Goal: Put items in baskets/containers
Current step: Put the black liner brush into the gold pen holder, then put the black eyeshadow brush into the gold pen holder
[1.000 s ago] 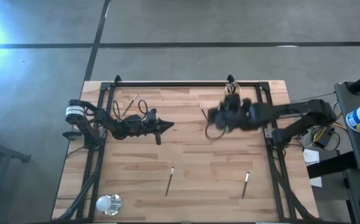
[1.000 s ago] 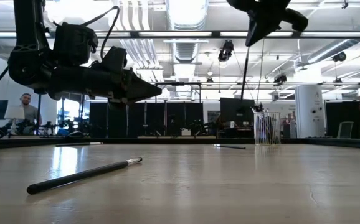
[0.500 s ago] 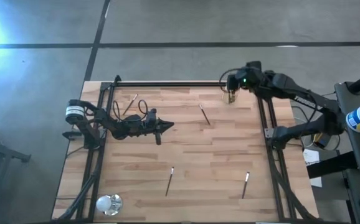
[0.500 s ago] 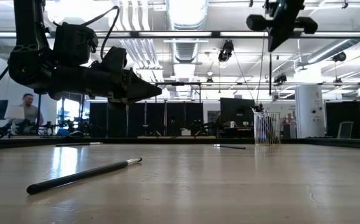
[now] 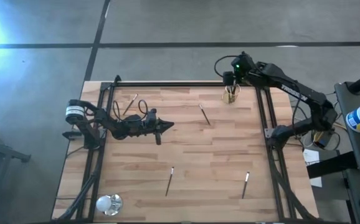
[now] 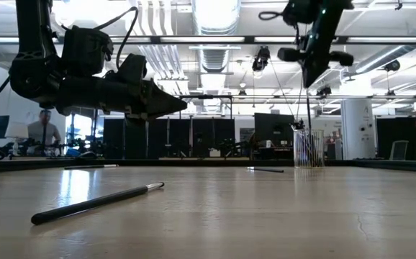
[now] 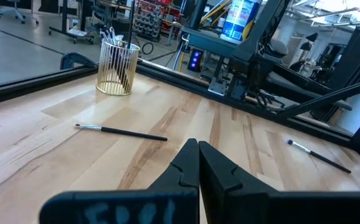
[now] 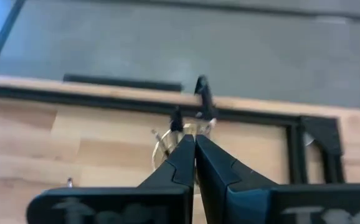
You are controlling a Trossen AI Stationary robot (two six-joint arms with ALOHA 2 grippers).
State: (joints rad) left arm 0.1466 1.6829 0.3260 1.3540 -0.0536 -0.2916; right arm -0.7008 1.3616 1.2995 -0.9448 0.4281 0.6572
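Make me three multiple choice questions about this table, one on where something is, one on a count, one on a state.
1. Where is the cup?
A. far edge, near the right arm
B. near edge, by the ball
C. table centre

2. How many sticks lie loose on the table in the high view?
A. one
B. four
C. nine

3. The right pincer is:
A. wide open
B. shut, above the cup
C. resting on the table

Answers: 1 A, it stands at the far rail; 2 B, four lie flat; 3 B, its fingers meet over the cup.

Wooden table [image 5: 192,155] with scattered brushes.
A gold wire cup [image 5: 232,94] stands at the far edge; thin dark sticks [image 5: 169,180] lie apart, and a shiny white ball [image 5: 108,203] sits at the near-left corner.
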